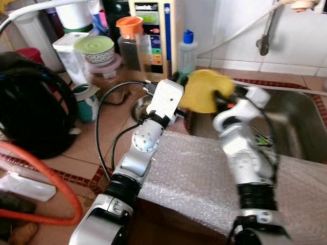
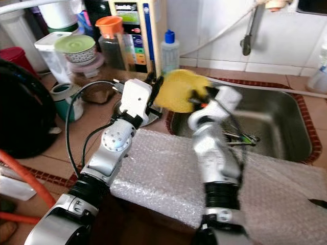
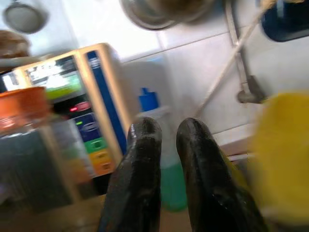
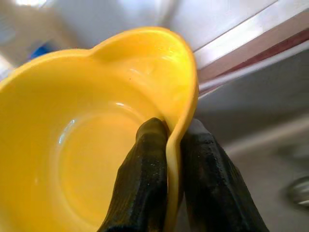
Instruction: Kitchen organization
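A yellow bowl (image 1: 204, 91) hangs tilted on its side above the left rim of the steel sink (image 1: 301, 127). My right gripper (image 4: 171, 145) is shut on the yellow bowl (image 4: 91, 145), one finger inside the rim and one outside. My left gripper (image 3: 164, 140) is raised just left of the bowl, its two black fingers close together with nothing between them, facing a clear bottle with a blue cap (image 3: 159, 145) by the wall.
A bubble-wrap sheet (image 1: 199, 178) covers the counter's front edge. A small steel dish (image 1: 140, 107) lies beside the sink. Jars, a green-lidded bowl (image 1: 94, 48), a bottle with an orange funnel (image 1: 129, 38) and a water purifier (image 1: 153, 30) crowd the back left. A black appliance (image 1: 30, 112) stands left.
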Motion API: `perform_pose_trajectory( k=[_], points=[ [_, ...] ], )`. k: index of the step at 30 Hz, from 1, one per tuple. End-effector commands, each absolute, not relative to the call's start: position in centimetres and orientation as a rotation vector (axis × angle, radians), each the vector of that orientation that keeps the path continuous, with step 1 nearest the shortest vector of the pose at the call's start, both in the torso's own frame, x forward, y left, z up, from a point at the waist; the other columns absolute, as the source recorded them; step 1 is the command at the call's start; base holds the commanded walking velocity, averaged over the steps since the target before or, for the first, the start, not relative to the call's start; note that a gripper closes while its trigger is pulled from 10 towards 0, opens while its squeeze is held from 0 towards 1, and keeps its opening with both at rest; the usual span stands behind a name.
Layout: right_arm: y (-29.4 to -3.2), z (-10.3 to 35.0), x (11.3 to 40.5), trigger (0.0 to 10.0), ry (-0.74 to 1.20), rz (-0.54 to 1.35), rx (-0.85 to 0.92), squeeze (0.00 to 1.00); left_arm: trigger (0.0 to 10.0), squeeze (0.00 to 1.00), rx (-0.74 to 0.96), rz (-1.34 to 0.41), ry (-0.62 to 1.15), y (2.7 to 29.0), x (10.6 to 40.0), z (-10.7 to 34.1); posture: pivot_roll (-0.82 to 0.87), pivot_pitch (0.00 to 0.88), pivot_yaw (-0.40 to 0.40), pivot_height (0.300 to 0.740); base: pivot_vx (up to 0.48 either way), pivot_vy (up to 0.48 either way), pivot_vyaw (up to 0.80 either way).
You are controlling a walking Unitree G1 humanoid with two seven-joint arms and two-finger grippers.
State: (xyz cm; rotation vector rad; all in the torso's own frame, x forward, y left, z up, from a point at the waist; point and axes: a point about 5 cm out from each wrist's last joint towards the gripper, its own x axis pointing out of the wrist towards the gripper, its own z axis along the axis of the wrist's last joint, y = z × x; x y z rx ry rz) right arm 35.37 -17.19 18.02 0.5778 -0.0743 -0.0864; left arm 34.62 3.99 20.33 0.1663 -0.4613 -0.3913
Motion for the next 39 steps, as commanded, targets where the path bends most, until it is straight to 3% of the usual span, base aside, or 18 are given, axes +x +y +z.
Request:
perform_pose_trajectory(
  k=[1, 13, 22, 23, 24, 25, 27, 28, 37, 38, 39],
  points=[
    [-16.4, 18.1, 35.5, 0.0, -0.073, -0.068, 0.576, 0.00, 10.0, 1.00, 0.150, -0.387, -0.473, 4.0, 34.5, 20.6, -0.02, 0.000, 0.066, 0.740, 0.000, 0.000, 0.00],
    [-19.3, 18.9, 35.8, 0.0, -0.140, -0.201, 0.445, 0.00, 10.0, 1.00, 0.120, -0.390, -0.464, 3.9, 34.5, 20.5, -0.03, 0.000, 0.059, 0.740, 0.000, 0.000, 0.00],
    [-23.1, 18.5, 37.2, 0.1, -0.147, -0.336, 0.270, 0.00, 10.0, 1.00, 0.172, -0.349, -0.374, 7.0, 33.5, 17.8, 0.00, 0.000, 0.066, 0.740, 0.000, 0.000, 0.00],
    [-23.6, 17.9, 37.4, 3.3, -0.123, -0.351, 0.236, 0.00, 10.0, 1.00, 0.183, -0.345, -0.335, 7.8, 33.1, 16.8, 0.01, 0.000, 0.071, 0.740, 0.000, 0.000, 0.00],
    [-23.7, 17.7, 37.4, 3.3, -0.114, -0.354, 0.220, 0.00, 10.0, 1.00, 0.185, -0.344, -0.320, 8.1, 33.0, 16.5, 0.02, 0.000, 0.073, 0.740, 0.000, 0.000, 0.00],
    [-24.0, 17.2, 37.5, 9.1, -0.086, -0.359, 0.181, 0.00, 10.0, 1.00, 0.191, -0.346, -0.291, 8.6, 32.8, 15.9, 0.02, 0.000, 0.077, 0.740, 0.000, 0.000, 0.00],
    [-24.1, 16.8, 37.5, 9.1, -0.072, -0.362, 0.160, 0.00, 10.0, 1.00, 0.193, -0.348, -0.278, 8.9, 32.7, 15.6, 0.02, 0.000, 0.077, 0.740, 0.000, 0.000, 0.00],
    [-24.5, 16.0, 37.5, 10.0, -0.032, -0.372, 0.114, 0.00, 10.0, 1.00, 0.178, -0.354, -0.239, 9.4, 32.2, 14.9, 0.04, 0.000, 0.084, 0.740, 0.000, 0.000, 0.00],
    [-25.7, 14.6, 37.4, 10.0, 0.058, -0.356, -0.176, 0.00, 10.0, 1.00, 0.117, -0.354, -0.163, 9.4, 30.9, 13.8, 0.04, 0.000, 0.062, 0.740, 0.000, 0.000, 0.00],
    [-25.7, 14.7, 37.5, 10.0, 0.063, -0.337, -0.211, 0.43, 10.0, 1.00, 0.097, -0.351, -0.154, 9.1, 30.8, 13.7, 0.04, 0.000, 0.055, 0.740, 0.000, 0.000, 0.00],
    [-25.7, 14.7, 37.5, 10.0, 0.063, -0.337, -0.211, 0.43, 10.0, 1.00, 0.097, -0.351, -0.154, 9.1, 30.8, 13.7, 0.04, 0.000, 0.055, 0.740, 0.000, 0.000, 0.00]
  ],
)
